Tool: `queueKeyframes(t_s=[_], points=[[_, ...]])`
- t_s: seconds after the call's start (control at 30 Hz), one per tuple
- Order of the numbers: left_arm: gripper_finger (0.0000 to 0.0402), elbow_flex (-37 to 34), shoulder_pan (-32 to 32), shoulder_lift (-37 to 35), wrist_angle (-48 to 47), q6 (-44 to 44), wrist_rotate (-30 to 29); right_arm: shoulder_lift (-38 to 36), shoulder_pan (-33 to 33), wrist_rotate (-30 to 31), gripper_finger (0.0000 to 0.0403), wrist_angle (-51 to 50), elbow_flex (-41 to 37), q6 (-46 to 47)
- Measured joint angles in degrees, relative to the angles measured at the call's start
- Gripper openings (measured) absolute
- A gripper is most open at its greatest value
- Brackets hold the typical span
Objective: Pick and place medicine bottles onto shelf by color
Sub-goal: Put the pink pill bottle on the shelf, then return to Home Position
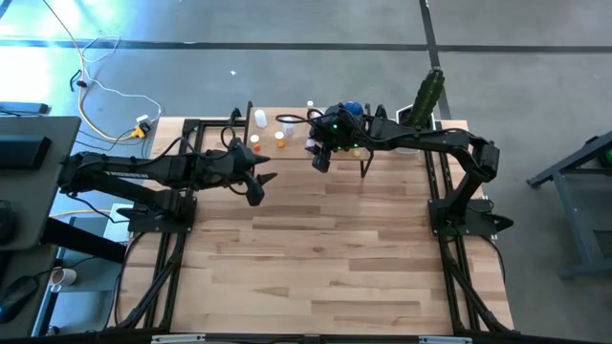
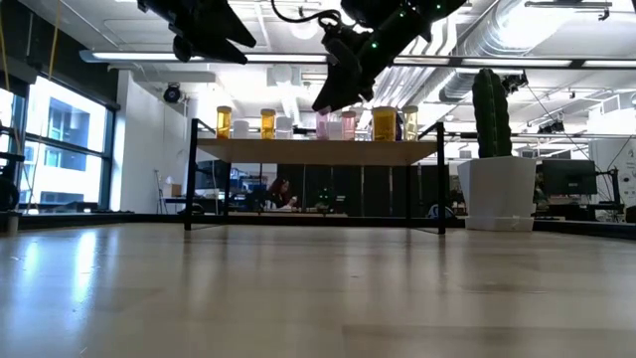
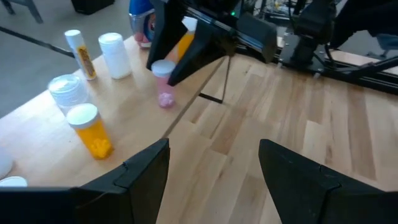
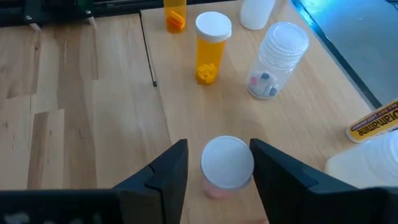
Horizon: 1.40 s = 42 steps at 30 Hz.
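Observation:
The shelf (image 2: 318, 151) stands at the table's far edge with several medicine bottles on it. A pink bottle with a white cap (image 4: 227, 163) stands upright on the shelf top (image 4: 298, 124); it also shows in the left wrist view (image 3: 165, 93). My right gripper (image 4: 219, 152) hangs over it, open, one finger on each side of the cap. My left gripper (image 3: 214, 149) (image 1: 258, 186) is open and holds nothing; it waits above the table, left of the shelf. My right gripper comes at the pink bottle's cap (image 4: 211, 163) slanting down from the right. A gap shows between one finger (image 4: 177, 165) and the cap. I cannot tell whether the other finger (image 4: 264, 165) touches the cap. The bottle stands upright on the shelf.
On the shelf stand an orange bottle (image 4: 210, 46), a clear jar (image 4: 277, 62), a white bottle with a yellow label (image 4: 373, 124) and a blue jar (image 3: 142, 22). A cactus in a white pot (image 2: 494, 169) stands at the shelf's right end. Bare tabletop (image 1: 316, 258) lies nearer.

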Motion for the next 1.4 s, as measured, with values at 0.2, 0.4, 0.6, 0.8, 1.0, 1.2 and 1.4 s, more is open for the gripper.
queueKeyframes(t_s=[0.2, 0.4, 0.6, 0.8, 1.0, 1.2, 1.4], points=[[0.0236, 0.00, 0.00, -0.39, 0.07, -0.14, 4.58, -0.04, -0.15, 0.00, 0.0163, 0.80, 0.44, -0.02], [0.0236, 0.00, 0.02, -2.03, 0.11, -0.13, 8.88, -0.11, -0.67, 0.02, 0.0163, 0.01, 3.87, 0.03], [0.0236, 0.00, 0.04, -5.58, -0.17, -0.12, 12.56, -0.11, -0.77, 0.02, 0.0163, -2.47, 6.73, 0.17], [0.0236, -0.80, -1.70, -11.77, -3.62, 0.90, 15.26, -0.11, -0.25, 0.02, 0.0163, -2.96, 11.00, 7.17], [0.0236, -10.00, -4.99, -20.04, 3.58, -0.17, 15.13, -0.11, 1.42, 0.03, 0.0163, -2.79, 16.22, 9.58], [0.0236, -19.53, -7.10, -29.71, 9.31, -2.07, 15.62, -0.11, 4.04, 0.02, 0.0163, -1.94, 22.28, 11.58], [0.0236, -28.83, -8.74, -39.99, 13.14, -2.22, 15.57, -0.11, 6.72, 0.03, 0.0163, -2.21, 28.50, 14.26]])
